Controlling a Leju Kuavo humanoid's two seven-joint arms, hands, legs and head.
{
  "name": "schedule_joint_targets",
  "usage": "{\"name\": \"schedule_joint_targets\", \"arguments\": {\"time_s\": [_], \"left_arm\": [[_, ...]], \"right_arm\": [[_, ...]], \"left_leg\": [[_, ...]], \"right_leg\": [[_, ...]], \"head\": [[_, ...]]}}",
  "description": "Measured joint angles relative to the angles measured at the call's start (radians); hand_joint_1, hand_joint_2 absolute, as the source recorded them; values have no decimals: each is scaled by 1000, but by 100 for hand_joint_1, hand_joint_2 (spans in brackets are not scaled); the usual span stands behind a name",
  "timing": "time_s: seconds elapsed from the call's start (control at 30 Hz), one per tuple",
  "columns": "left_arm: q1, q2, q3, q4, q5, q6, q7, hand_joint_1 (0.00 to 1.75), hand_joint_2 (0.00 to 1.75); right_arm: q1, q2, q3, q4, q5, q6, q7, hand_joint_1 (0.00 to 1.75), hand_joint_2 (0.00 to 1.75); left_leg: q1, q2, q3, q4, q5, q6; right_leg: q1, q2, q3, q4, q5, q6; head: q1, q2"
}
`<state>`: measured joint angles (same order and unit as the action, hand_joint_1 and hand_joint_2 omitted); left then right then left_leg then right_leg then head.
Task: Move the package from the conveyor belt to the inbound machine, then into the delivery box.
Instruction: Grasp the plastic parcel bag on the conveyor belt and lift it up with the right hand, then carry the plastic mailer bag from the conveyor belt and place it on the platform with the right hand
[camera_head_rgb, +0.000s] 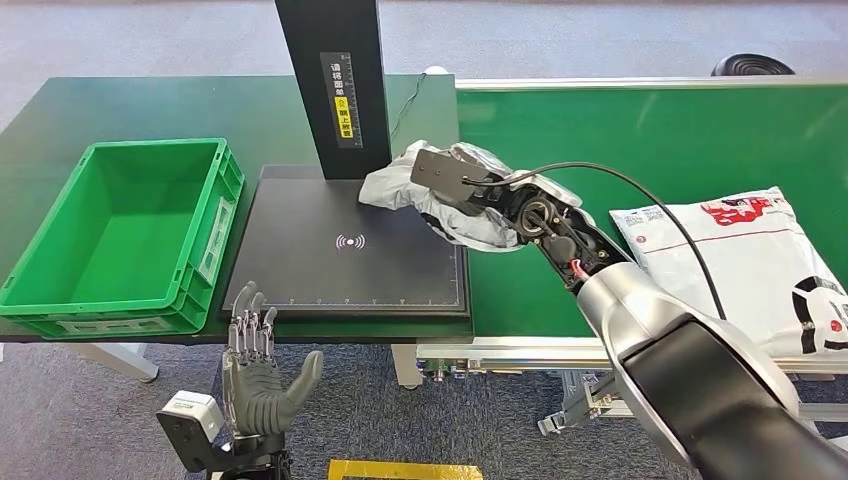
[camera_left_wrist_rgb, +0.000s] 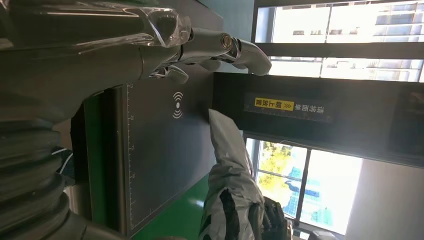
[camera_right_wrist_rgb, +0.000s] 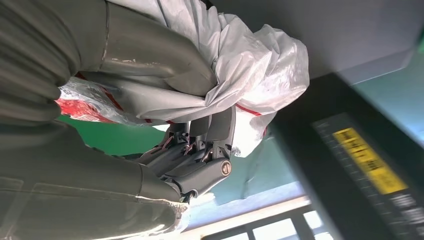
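My right hand (camera_head_rgb: 470, 190) grips a crumpled white plastic package (camera_head_rgb: 395, 185) and holds it over the back right corner of the black inbound machine platform (camera_head_rgb: 340, 270), beside its black post (camera_head_rgb: 335, 80). In the right wrist view my thumb and fingers (camera_right_wrist_rgb: 200, 130) clamp the package (camera_right_wrist_rgb: 260, 65). The left wrist view shows that package (camera_left_wrist_rgb: 230, 170) hanging above the platform (camera_left_wrist_rgb: 160, 150). My left hand (camera_head_rgb: 255, 375) is held up at the table's front edge, fingers spread and empty. The green delivery box (camera_head_rgb: 120, 235) stands empty left of the platform.
A second white package with red and black print (camera_head_rgb: 745, 265) lies on the green conveyor belt (camera_head_rgb: 650, 140) at the right. A black cable (camera_head_rgb: 650, 200) loops over my right forearm. The dark green table (camera_head_rgb: 130, 110) carries box and machine.
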<state>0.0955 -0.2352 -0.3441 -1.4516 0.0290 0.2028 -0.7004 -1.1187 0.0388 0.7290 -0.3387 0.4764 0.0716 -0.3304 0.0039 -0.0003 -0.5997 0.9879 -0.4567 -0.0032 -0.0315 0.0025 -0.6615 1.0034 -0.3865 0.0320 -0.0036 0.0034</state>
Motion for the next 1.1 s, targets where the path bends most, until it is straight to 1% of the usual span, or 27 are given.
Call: {"name": "schedule_joint_targets", "arguments": {"time_s": [0.2, 0.43, 0.73, 0.9, 1.1], "left_arm": [[-6, -2, 0, 4, -6, 1, 0, 0, 175], [-6, -2, 0, 5, -9, 1, 0, 0, 175], [-14, -7, -1, 22, -6, 1, 0, 0, 175], [-27, -10, -1, 37, -2, 5, 0, 0, 175], [-32, -11, 0, 49, 5, 10, 0, 0, 175]], "right_arm": [[2, 66, 2, 0, 4, -9, 4, 175, 175], [6, 117, 3, 0, 4, -11, 10, 175, 175], [23, 190, 3, 4, 3, -30, 38, 175, 175], [34, 214, 2, 9, 4, -36, 45, 175, 175], [38, 223, 0, 15, 7, -46, 53, 175, 175]], "left_leg": [[0, 0, 0, 0, 0, 0], [0, 0, 0, 0, 0, 0], [0, 0, 0, 0, 0, 0], [0, 0, 0, 0, 0, 0], [0, 0, 0, 0, 0, 0]], "right_leg": [[0, 0, -1, 0, 0, 0], [0, 0, -1, 0, 0, 0], [0, 0, -1, 0, 0, 0], [0, 0, -1, 0, 0, 0], [0, 0, -1, 0, 0, 0]], "head": [[0, 0], [0, 0], [0, 0], [0, 0], [0, 0]]}}
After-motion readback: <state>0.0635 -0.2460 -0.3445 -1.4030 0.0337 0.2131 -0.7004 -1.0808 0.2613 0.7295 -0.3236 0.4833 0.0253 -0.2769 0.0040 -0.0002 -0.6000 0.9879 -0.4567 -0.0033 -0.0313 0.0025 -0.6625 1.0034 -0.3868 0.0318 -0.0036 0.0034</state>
